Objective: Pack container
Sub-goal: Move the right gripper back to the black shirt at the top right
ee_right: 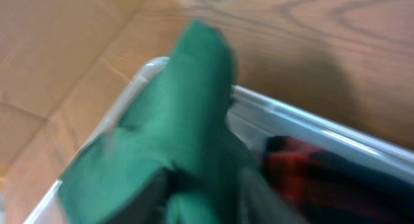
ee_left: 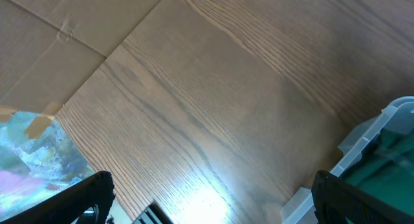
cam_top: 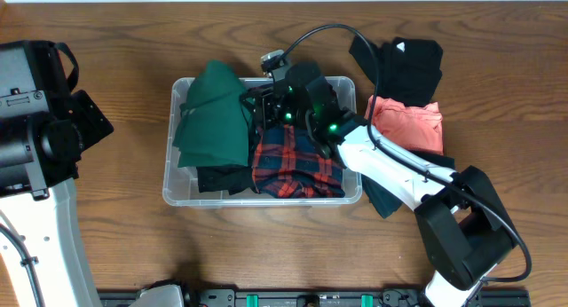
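So, container (cam_top: 266,201): a big clear bin with round corners. It sits in the middle of the tabletop (cam_top: 115,254), with its long side going left to right.
Inside the container: a green cloth (cam_top: 213,121) fills the left part and sticks up over the rim. A black cloth (cam_top: 217,178) lies under it at the front left. A red and blue checked cloth (cam_top: 297,161) fills the right part.
Right arm (cam_top: 390,165): white and black. It reaches from the front right over the right side of the container.
Right fingers (cam_top: 264,107): over the back middle of the container, right at the green cloth. The right wrist view is blurry and full of green, but they are partly open.
Beside the container: 3 more cloths lie on the right. A black heap (cam_top: 408,63) is at the back. A pink cloth (cam_top: 408,125) touches it in front. A dark teal cloth (cam_top: 383,199) lies partly under the right arm.
Left arm (cam_top: 35,121): at the far left, well apart from the container.
Left fingers (ee_left: 84,198): spread wide and holding nothing, above bare tabletop. A corner of the container shows at the right of the left wrist view.
Cardboard (ee_left: 58,36): brown and flat, past the tabletop's edge in the left wrist view.
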You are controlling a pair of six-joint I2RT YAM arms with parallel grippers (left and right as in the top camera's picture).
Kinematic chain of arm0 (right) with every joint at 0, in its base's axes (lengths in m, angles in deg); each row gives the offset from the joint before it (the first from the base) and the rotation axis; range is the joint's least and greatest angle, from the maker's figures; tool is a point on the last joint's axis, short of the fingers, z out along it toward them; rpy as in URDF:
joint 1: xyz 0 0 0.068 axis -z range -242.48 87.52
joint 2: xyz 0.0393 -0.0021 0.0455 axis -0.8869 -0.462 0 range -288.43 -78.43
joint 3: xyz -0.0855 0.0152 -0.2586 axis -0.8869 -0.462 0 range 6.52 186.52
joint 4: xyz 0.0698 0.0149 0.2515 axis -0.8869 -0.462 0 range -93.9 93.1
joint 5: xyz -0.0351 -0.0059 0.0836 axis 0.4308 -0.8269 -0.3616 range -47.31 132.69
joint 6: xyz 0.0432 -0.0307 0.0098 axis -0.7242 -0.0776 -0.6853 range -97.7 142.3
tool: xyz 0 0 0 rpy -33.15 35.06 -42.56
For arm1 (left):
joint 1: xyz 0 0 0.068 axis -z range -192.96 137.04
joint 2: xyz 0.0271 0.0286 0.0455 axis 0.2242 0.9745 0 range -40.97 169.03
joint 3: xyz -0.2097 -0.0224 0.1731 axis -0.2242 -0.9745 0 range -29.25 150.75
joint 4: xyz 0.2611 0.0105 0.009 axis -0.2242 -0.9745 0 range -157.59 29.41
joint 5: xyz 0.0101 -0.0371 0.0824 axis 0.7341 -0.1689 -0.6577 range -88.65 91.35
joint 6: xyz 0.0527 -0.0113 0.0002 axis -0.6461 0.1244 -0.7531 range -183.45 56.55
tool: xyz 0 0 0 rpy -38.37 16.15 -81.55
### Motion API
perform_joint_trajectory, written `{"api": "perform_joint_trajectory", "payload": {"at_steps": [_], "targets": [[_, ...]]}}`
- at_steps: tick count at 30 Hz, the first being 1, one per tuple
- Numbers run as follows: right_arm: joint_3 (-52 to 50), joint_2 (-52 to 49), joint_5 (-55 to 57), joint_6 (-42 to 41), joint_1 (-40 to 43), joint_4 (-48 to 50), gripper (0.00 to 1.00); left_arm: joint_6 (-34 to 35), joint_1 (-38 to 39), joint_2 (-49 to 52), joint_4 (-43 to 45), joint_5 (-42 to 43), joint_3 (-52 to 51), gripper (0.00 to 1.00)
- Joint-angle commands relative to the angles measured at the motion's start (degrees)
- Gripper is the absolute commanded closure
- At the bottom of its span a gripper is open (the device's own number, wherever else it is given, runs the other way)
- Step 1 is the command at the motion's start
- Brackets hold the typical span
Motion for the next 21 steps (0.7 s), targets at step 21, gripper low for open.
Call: {"api": "perform_joint_trajectory", "payload": {"at_steps": [21], "targets": [[0.42,20.63,-2.69,4.61,26.84,-21.86,0.34,0.31,-0.24,-0.39,-0.20,-1.11,-0.02,0.02]]}}
